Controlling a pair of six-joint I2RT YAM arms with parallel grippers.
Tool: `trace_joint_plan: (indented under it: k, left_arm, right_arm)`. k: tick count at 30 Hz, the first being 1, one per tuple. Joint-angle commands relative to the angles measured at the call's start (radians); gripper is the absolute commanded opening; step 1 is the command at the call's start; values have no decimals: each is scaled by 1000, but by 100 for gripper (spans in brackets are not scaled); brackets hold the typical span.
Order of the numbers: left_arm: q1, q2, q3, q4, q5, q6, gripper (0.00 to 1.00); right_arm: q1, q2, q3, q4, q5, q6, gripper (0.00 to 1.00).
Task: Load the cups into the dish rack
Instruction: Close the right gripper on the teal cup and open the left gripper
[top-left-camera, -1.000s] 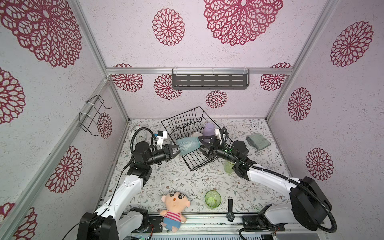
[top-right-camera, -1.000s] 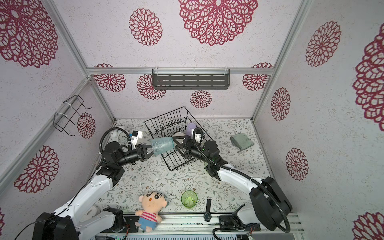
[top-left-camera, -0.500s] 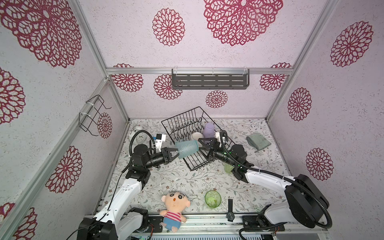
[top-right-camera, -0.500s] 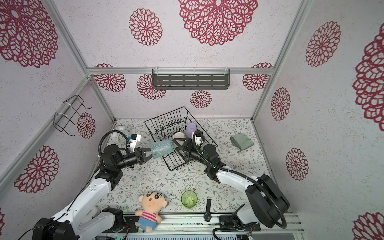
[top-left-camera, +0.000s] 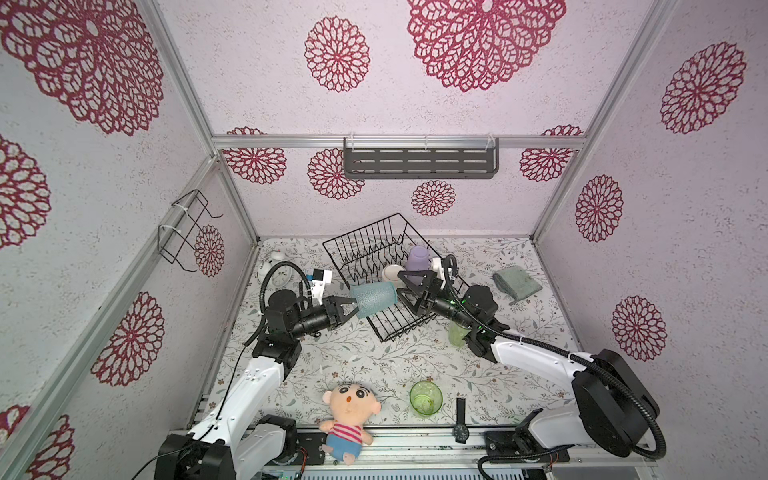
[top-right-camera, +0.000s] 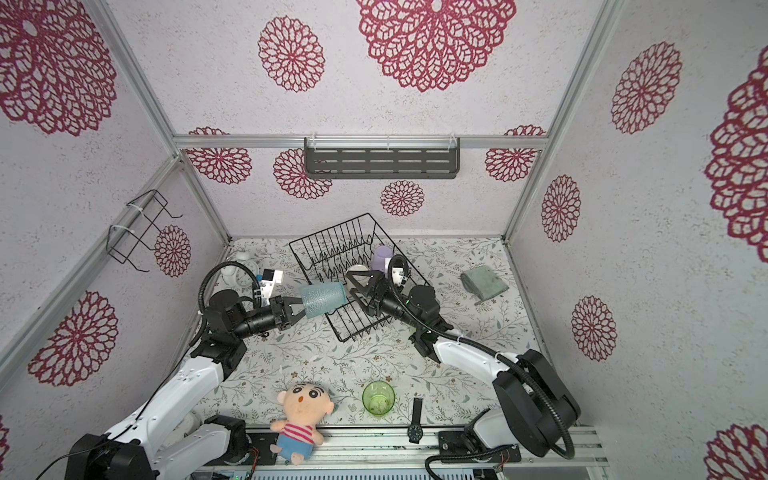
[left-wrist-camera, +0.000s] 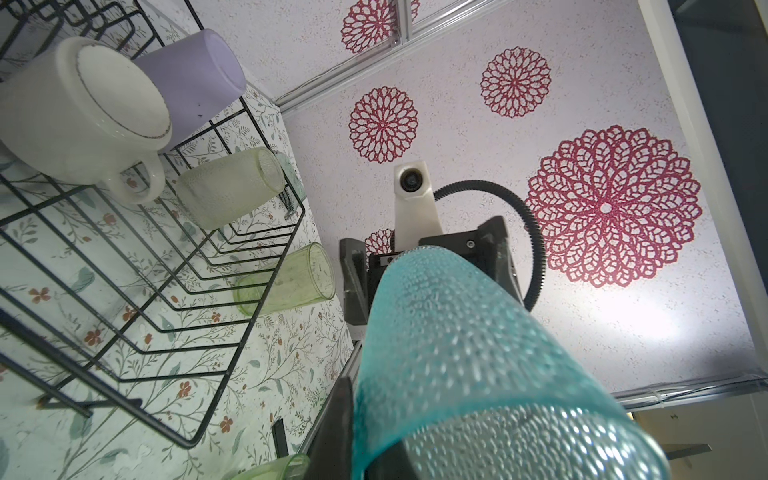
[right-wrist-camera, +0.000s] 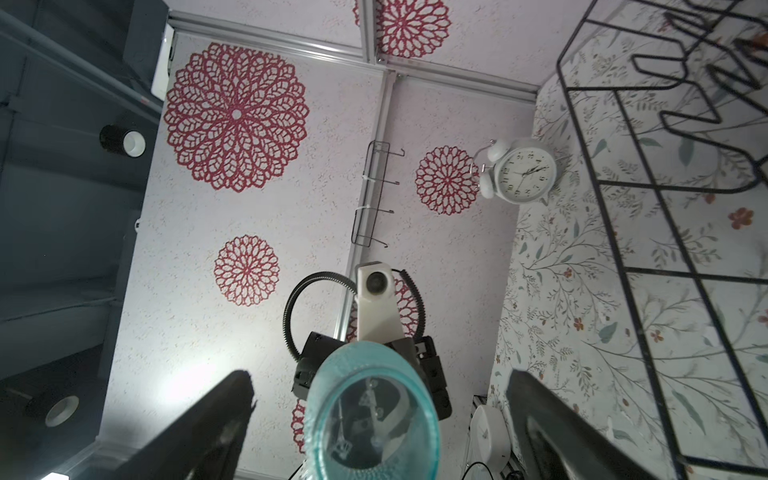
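My left gripper (top-left-camera: 352, 309) is shut on the rim of the teal tumbler (top-left-camera: 372, 298) and holds it sideways above the near-left edge of the black wire dish rack (top-left-camera: 361, 229). Facing the tumbler's base (right-wrist-camera: 370, 415), my right gripper (top-left-camera: 402, 289) is open, one finger on each side and not touching. Base up in the rack stand the lilac tumbler (left-wrist-camera: 195, 83), the white mug (left-wrist-camera: 83, 112) and the frosted beige tumbler (left-wrist-camera: 228, 187). One clear green tumbler (top-left-camera: 457, 332) stands outside the rack by my right arm. Another green tumbler (top-left-camera: 425, 397) stands near the front edge.
A plush doll (top-left-camera: 351, 411) and a black watch (top-left-camera: 460, 419) lie at the front edge. A green cloth (top-left-camera: 517, 282) lies at the back right and a white alarm clock (top-left-camera: 276, 272) at the back left. A wire holder (top-left-camera: 187, 232) and a grey shelf (top-left-camera: 419, 162) hang on the walls.
My right gripper has barely moved and is still beside the teal tumbler's base. The left gripper has kept its hold, and the tumbler has sunk slightly.
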Motion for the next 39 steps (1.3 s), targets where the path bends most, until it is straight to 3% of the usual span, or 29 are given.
trace_joint_plan:
  k: [1, 8, 15, 28, 30, 34, 39]
  left_arm:
    - [1, 14, 1, 62, -4, -7, 0]
    - [0, 35, 12, 95, 6, -27, 0]
    - [-5, 44, -4, 110, 1, -41, 0]
    - [-11, 47, -12, 122, -1, -48, 0]
    - [-10, 51, -9, 117, -4, -45, 11]
    - [-10, 58, -7, 101, -7, -37, 22]
    - [2, 46, -4, 59, -17, -16, 49]
  right_arm:
    - [15, 17, 32, 114, -43, -29, 99]
    - [57, 94, 59, 157, -72, -28, 98]
    - [96, 145, 118, 212, -137, -31, 83]
    - [114, 163, 136, 196, -145, -41, 70]
    - [114, 162, 135, 183, -140, -50, 67]
    - [109, 153, 144, 118, -135, -101, 63]
    - [103, 100, 187, -171, -88, -329, 62]
